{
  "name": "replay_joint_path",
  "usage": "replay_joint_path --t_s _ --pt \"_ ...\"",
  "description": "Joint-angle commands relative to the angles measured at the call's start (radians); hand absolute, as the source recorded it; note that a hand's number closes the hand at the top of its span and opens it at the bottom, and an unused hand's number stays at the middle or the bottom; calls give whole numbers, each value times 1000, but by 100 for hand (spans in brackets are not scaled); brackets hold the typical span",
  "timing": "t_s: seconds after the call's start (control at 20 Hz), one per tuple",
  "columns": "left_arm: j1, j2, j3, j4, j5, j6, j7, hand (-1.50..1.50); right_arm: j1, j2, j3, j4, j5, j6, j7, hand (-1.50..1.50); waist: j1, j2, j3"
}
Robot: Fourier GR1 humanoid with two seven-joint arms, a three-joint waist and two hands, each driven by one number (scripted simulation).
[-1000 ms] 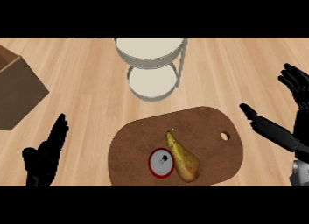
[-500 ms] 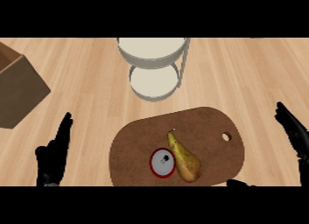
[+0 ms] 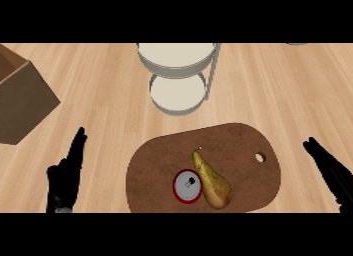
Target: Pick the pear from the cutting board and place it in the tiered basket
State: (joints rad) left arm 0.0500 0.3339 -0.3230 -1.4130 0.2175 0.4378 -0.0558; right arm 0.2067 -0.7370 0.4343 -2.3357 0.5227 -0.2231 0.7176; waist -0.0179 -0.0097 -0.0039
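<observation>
We see the pear lying on the cutting board at lower centre, the tiered basket at top centre. Our left hand and right hand flank the board, fingers straight, holding nothing.

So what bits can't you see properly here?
All in the head view:
- Basket: its top tier is cut off by the upper edge.
- Box: cut off by the left edge.
- Right hand and left hand: both run off the lower edge.
- Red-rimmed disc beside the pear: too small to tell what it is.
- Grey thing, top right: only a sliver shows.
</observation>
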Motion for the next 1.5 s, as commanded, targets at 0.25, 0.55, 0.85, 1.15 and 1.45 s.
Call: replay_joint_path --t_s 0.25,0.55,0.85,1.15,1.45 --pt "3 22 10 26 19 -54 41 0 -229 81 222 -42 328 164 444 -150 28 4 -3" --pt "-56 -23 7 69 5 -41 59 0 -358 250 412 104 504 312 569 -150 15 6 -2" --pt "-14 -21 3 34 -9 -32 53 0 -356 408 459 229 590 441 652 -150 19 6 1" --pt "-33 -8 24 38 -7 -59 61 0 -416 640 441 397 629 493 640 -150 24 10 2" --pt "0 -23 33 63 -14 -56 32 0 -388 731 409 507 673 550 604 -150 20 11 2"
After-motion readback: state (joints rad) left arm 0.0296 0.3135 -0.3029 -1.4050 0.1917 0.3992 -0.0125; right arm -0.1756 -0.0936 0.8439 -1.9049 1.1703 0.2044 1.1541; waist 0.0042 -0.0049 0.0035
